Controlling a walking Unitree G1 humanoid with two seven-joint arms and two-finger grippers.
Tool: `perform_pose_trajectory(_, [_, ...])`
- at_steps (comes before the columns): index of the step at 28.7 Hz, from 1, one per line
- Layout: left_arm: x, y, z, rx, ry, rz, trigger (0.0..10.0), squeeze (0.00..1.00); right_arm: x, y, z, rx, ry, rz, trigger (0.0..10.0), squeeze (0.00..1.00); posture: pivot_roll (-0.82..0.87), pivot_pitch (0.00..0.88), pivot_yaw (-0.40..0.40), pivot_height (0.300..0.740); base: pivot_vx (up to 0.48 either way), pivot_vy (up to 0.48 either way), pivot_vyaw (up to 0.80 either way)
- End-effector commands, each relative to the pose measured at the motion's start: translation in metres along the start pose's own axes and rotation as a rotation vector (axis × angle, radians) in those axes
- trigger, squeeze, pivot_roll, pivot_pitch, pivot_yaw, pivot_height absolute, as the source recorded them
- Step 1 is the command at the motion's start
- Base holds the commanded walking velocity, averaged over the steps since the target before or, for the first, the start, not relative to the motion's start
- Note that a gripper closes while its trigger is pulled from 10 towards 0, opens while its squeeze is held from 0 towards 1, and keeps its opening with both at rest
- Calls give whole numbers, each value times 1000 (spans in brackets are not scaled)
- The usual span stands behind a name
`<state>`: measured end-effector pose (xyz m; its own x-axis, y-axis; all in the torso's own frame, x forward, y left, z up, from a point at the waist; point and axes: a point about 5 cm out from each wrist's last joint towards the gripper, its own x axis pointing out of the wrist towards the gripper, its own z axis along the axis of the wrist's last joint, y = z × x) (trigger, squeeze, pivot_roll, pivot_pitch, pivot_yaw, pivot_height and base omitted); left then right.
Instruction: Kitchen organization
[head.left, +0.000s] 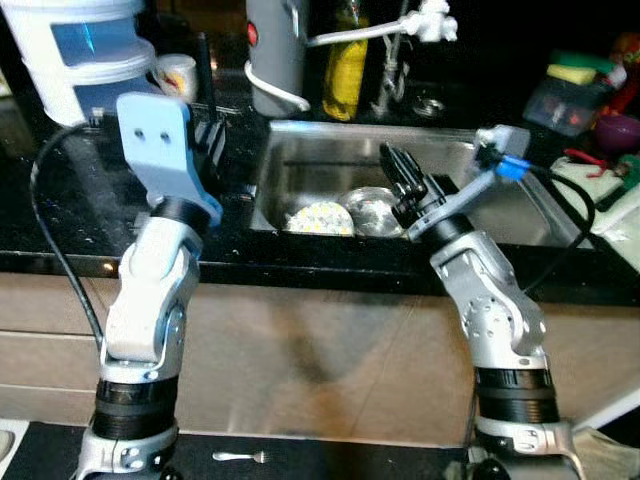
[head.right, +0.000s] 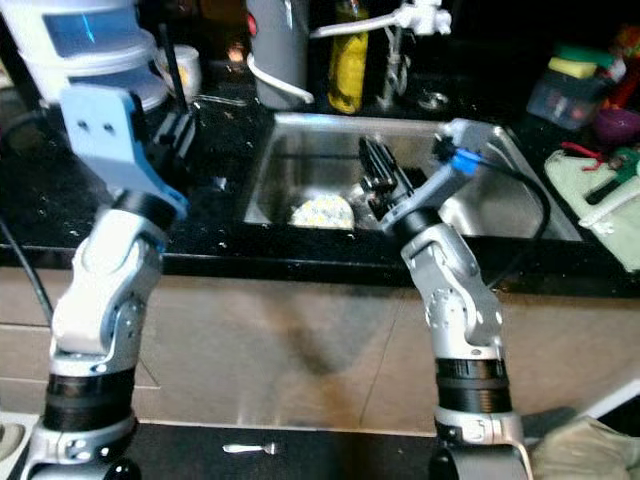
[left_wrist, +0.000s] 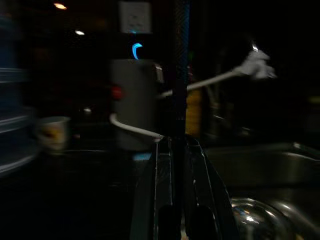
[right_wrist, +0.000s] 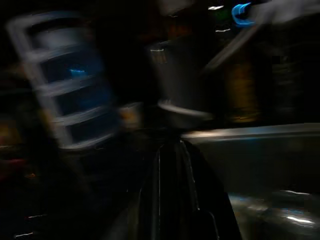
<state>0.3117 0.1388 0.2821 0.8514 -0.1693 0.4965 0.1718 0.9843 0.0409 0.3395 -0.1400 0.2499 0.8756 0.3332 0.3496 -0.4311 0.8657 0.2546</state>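
My left gripper (head.left: 209, 136) is raised over the black counter just left of the steel sink (head.left: 300, 160). It is shut on a thin dark rod (left_wrist: 180, 75) that stands upright from its fingers. My right gripper (head.left: 392, 160) hangs over the middle of the sink, its fingers (right_wrist: 170, 165) pressed shut with nothing between them. In the sink lie a patterned plate (head.left: 318, 218) and a shiny metal bowl (head.left: 372, 208), below and left of the right gripper.
Along the back of the counter stand a white-and-blue stacked container (head.left: 85, 50), a mug (head.left: 178, 75), a grey canister (head.left: 275, 50), a yellow bottle (head.left: 345, 60) and a white tap (head.left: 385, 30). Boxes (head.left: 575, 95) sit at the right. A fork (head.left: 240, 457) lies on the black table top in front of the counter.
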Motion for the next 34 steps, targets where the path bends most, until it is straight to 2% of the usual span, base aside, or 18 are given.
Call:
perform_pose_trajectory(1, [3,6,-4,0,18,8,10000,0,5,0,-3,-47,18,-41,10000,0,59,0,-84,740,0,0,0])
perform_pose_trajectory(5, [9,15,-9,-24,41,6,10000,0,16,2,-6,-157,64,-93,10000,0,60,0,-88,740,0,0,0])
perform_pose_trajectory(8, [13,25,-18,-77,65,13,10000,0,26,7,-11,-280,116,-121,10000,0,58,0,-91,740,0,0,0])
perform_pose_trajectory(9, [13,25,-18,-77,65,13,10000,0,26,7,-11,-280,116,-121,10000,0,58,0,-91,740,0,0,0])
perform_pose_trajectory(10, [15,29,-23,-113,79,4,10000,0,29,8,-13,-334,138,-130,10000,0,56,0,-93,740,0,0,0])
perform_pose_trajectory(12, [16,34,-28,-137,87,-4,10000,0,31,10,-15,-356,145,-134,10000,0,55,0,-93,740,0,0,0])
perform_pose_trajectory(14, [18,39,-33,-128,86,-15,10000,0,32,10,-17,-392,154,-144,10000,0,50,0,-92,740,0,0,0])
perform_pose_trajectory(17, [19,37,-35,-89,70,-64,10000,0,30,10,-21,-400,158,-149,10000,0,35,0,-83,740,0,0,0])
perform_pose_trajectory(18, [21,36,-35,-71,55,-87,10000,0,29,9,-22,-408,156,-156,10000,106,30,0,-82,740,0,0,0])
perform_pose_trajectory(19, [21,36,-35,-71,55,-87,10000,0,29,9,-22,-408,156,-156,10000,106,30,0,-82,740,0,0,0])
perform_pose_trajectory(20, [22,36,-34,-65,48,-94,10000,0,28,8,-22,-411,149,-162,10000,1000,25,0,-80,740,0,0,0])
perform_pose_trajectory(23, [28,35,-33,-45,32,-108,10000,0,25,7,-19,-368,118,-173,10000,1000,12,0,-74,740,0,0,0])
perform_pose_trajectory(24, [31,34,-31,-43,22,-118,10000,0,24,7,-17,-343,106,-181,10000,843,9,0,-74,740,0,0,0])
perform_pose_trajectory(25, [33,33,-31,-43,15,-124,10000,0,23,7,-16,-327,98,-187,10000,843,9,0,-74,740,0,0,0])
perform_pose_trajectory(26, [35,32,-30,-34,11,-137,10000,0,22,7,-13,-285,79,-188,10000,0,1,0,-69,740,0,0,0])
perform_pose_trajectory(27, [35,32,-30,-34,11,-137,10000,0,22,7,-13,-285,79,-188,10000,0,1,0,-69,740,0,0,0])
perform_pose_trajectory(31, [42,31,-35,24,14,-195,10000,0,12,6,-3,-41,0,-133,10000,0,-24,0,-53,740,0,0,0])
perform_pose_trajectory(34, [49,35,-40,46,34,-222,10000,0,3,9,9,63,-71,-54,10000,0,-46,0,-37,740,0,0,0])
